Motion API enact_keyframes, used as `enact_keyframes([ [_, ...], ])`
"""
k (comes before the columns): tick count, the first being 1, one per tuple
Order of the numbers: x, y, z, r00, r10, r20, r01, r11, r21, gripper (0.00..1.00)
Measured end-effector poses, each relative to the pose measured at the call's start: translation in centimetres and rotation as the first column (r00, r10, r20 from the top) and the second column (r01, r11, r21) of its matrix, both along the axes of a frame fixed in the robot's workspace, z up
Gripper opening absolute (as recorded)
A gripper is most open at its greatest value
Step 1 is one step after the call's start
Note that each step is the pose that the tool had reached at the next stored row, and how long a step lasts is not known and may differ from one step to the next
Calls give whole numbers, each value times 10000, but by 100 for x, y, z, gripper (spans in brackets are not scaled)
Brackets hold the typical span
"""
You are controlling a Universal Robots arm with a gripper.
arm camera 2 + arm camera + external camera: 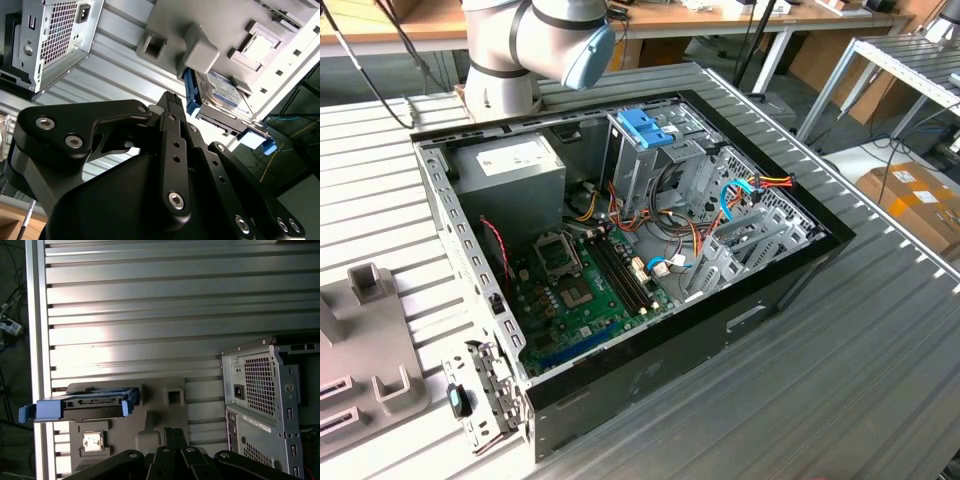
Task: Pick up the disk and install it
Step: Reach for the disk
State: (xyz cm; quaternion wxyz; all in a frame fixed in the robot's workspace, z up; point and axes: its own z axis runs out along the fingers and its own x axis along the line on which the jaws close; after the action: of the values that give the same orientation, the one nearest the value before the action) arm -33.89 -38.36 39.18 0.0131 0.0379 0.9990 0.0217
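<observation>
The disk (85, 405) is a silver drive in a blue plastic frame. It stands on edge in a slot of a grey holder (160, 425) on the ribbed metal table. In the second wrist view the disk's (220, 92) white-and-blue label faces me beside a grey block of the holder (200, 50). My gripper (175, 432) hangs above the holder, off to one side of the disk and clear of it. Its black fingertips (172, 100) meet with nothing between them. In the exterior view the arm's base joint (540, 40) stands behind the open computer case (620, 240).
The computer case lies open, with a metal cage with a blue top (645, 130), a grey power-supply box (510, 165) and a green board (580, 290) inside. Its perforated rear panel (265, 400) stands close to the holder. The table's edge (35, 340) runs beside the disk.
</observation>
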Motion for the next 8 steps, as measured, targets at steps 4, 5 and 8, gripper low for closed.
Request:
enact_keyframes([
  [4, -100, 0, -4, 10000, -1, 1, 1, 10000, 0, 11],
  [5, -125, 0, -4, 10000, -1, 0, 1, 10000, 0, 11],
  [8, -207, 0, -6, 10000, 0, -1, 0, 10000, -4, 11],
])
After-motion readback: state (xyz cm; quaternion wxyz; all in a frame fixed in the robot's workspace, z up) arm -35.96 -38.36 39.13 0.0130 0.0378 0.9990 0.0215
